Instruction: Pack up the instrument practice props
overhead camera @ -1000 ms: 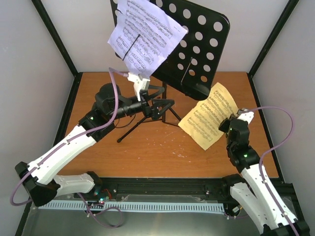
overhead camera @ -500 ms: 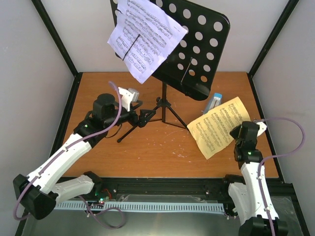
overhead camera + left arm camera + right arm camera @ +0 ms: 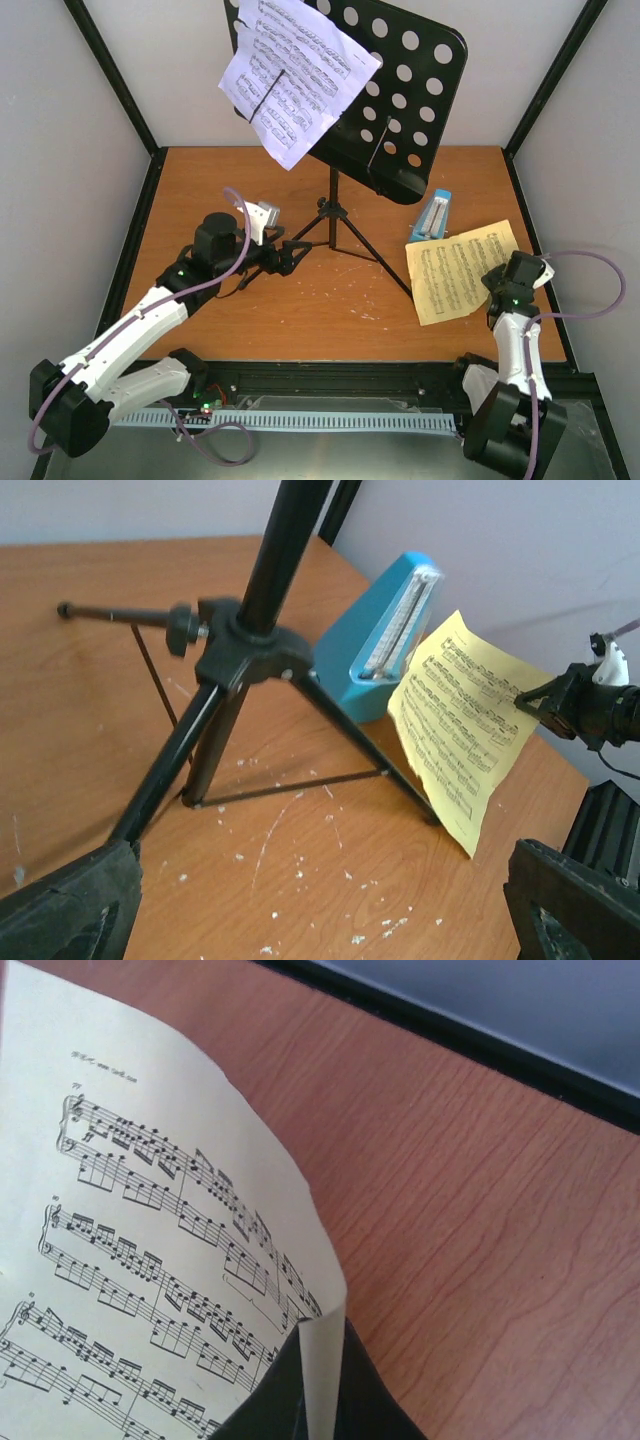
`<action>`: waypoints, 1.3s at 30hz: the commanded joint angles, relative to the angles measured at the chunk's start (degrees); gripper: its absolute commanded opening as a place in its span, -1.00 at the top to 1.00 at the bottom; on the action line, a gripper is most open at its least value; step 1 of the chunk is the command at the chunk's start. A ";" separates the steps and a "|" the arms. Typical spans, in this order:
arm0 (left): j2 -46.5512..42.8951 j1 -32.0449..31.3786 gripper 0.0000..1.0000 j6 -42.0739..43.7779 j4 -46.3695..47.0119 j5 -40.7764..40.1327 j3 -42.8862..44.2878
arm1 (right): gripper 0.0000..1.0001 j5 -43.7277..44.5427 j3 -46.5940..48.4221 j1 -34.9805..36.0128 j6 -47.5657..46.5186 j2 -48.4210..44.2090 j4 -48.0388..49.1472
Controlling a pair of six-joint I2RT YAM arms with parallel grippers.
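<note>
Yellow page (image 3: 462, 272) is pinched by one edge in the right gripper (image 3: 500, 283), clamped tight on it and held up at the front-right of the table (image 3: 330, 310), just beside the blue metronome (image 3: 432, 218); prob. being lowered so it can be laid down on the table. Left gripper (image 3: 288, 255) is spread wide & empty, well above the table near the legs of the black stand (image 3: 335, 215), which looks like a line-up for a grab there. White page (image 3: 295, 75) rests on the stand's desk up top, not yet packed.
</note>
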 commanded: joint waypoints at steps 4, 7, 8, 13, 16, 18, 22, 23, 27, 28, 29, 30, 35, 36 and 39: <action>0.15 0.54 -0.99 -6.84 7.91 -0.90 -6.92 | 0.94 -5.71 2.49 -2.63 -6.39 9.98 6.18; 0.83 0.91 -0.99 -8.95 10.59 -1.43 -9.78 | 0.94 -4.61 2.48 -2.99 -6.04 10.86 7.04; 0.96 0.95 -0.99 -9.48 11.44 -1.89 -10.64 | 0.94 -3.87 2.45 -3.01 -5.99 10.68 7.08; 2.09 1.39 -0.99 -9.60 15.83 -4.06 -13.96 | 0.85 -0.34 1.85 -3.10 -5.66 7.72 6.23; 4.29 1.97 -0.99 -7.83 18.21 -5.65 -14.87 | 0.64 0.74 1.45 -3.10 -5.36 5.93 5.97; 6.25 2.04 -0.99 -6.67 19.52 -7.19 -14.53 | 0.56 0.52 1.23 -3.10 -5.19 4.69 5.80; 10.04 2.21 -0.99 -2.69 23.59 -7.16 -13.29 | -0.30 -0.61 1.20 -3.10 -5.90 1.59 5.17; 11.29 2.26 -0.99 -1.46 24.21 -7.03 -12.53 | -0.48 -0.60 1.32 -3.10 -6.01 0.67 4.71; 17.59 2.69 -0.99 2.45 24.79 -6.17 -8.48 | -0.83 -0.68 1.75 -3.10 -6.06 -3.83 2.34; 18.86 2.78 -0.99 3.38 25.22 -5.56 -7.70 | -0.87 -0.76 2.01 -3.10 -6.05 -4.89 1.62; 19.89 2.82 -0.99 4.58 25.74 -4.79 -7.05 | -0.89 -0.92 2.25 -3.10 -6.06 -5.81 0.98; 20.95 2.81 -0.98 5.08 26.31 -4.16 -6.48 | -0.91 -1.23 2.41 -3.10 -6.06 -6.71 0.37; 25.51 2.89 -0.60 8.29 28.08 -2.98 -3.77 | -0.95 -4.82 3.54 -3.10 -5.51 -9.86 -2.08; 26.44 2.89 -0.54 8.84 27.93 -2.94 -3.15 | -0.96 -5.60 3.56 -3.10 -5.35 -10.29 -2.24; 29.14 2.90 -0.22 10.60 26.77 -1.69 -1.33 | -0.96 -7.07 3.70 -3.10 -4.89 -11.06 -2.55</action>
